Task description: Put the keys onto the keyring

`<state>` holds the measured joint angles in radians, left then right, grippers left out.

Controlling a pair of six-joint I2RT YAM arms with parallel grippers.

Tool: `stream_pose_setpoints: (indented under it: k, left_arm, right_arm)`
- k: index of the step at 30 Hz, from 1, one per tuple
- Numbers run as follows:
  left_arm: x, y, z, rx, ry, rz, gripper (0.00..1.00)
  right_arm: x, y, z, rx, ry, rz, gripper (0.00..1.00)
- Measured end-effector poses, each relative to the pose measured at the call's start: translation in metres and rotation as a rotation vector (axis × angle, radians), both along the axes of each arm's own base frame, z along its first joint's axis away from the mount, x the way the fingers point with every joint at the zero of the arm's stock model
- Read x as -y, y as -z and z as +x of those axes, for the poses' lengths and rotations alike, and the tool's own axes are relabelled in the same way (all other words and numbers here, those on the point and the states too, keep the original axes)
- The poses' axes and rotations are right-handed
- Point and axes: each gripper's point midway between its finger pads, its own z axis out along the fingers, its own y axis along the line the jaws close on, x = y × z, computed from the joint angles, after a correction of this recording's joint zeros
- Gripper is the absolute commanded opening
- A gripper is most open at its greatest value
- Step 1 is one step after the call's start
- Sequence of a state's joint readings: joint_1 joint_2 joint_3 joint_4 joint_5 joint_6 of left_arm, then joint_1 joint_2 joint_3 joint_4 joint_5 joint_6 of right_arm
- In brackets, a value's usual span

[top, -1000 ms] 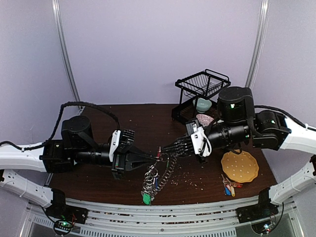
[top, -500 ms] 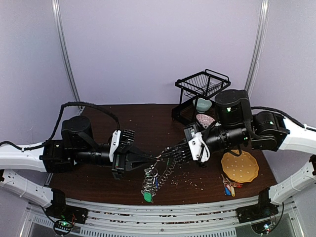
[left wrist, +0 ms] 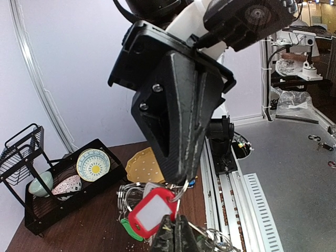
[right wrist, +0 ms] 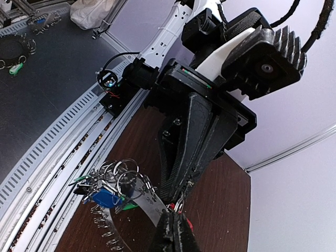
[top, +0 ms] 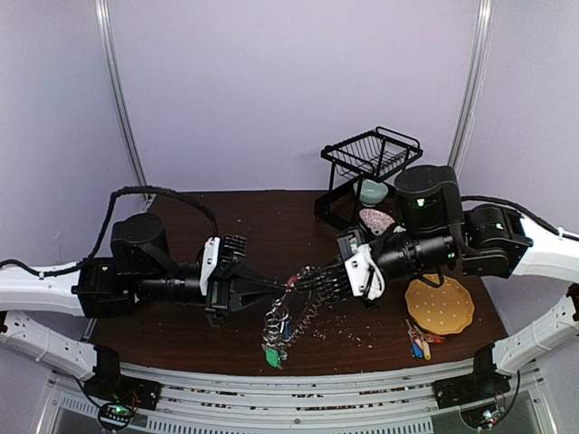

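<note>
I had both tools shut tight and nose to nose above the near middle of the table [top: 244, 221]. The left gripper [top: 286, 287] pointed in from the left and the right gripper [top: 299, 278] from the right, tips all but touching. As I judged it, threading wants one side to steady the ring while the other works the key. In the left wrist view the left gripper seemed clamped on the red-tagged key [left wrist: 152, 211], its red tag lying just beside the fingertips. In the right wrist view the silver band of the keyring [top: 282, 327] ran straight into the right gripper's closed tips, so I took that side to be holding the ring. The pinch points were too crowded for me to be certain of either grip. The keyring hung below the meeting tips, its loops and tags dangling, probably so the weight pulled the bunch away from the working spot. Whether the lowest green tag [top: 270, 359] touched the table I could not tell. Well apart to the right, the loose keys [top: 421, 344] lay just near of a yellow disc [top: 440, 306], not yet threaded. A dish rack [top: 369, 155] holding bowls [top: 373, 192] stood at the far right.
</note>
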<state>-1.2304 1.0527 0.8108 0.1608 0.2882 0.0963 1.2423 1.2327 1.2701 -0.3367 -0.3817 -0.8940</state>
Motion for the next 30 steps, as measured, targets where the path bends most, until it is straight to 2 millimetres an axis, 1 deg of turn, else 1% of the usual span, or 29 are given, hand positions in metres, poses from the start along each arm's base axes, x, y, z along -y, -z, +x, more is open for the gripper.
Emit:
stream_pose_setpoints:
  k: [18,30]
  left_arm:
    - [-0.004,0.005,0.000,-0.002,-0.007,0.004,0.00]
    - [-0.014,-0.003,-0.002,0.020,-0.019,-0.093,0.00]
  right_arm:
    - [0.003,0.008,0.003,0.019,0.035,-0.037,0.00]
    - [0.001,0.007,0.003,0.023,0.035,-0.027,0.00]
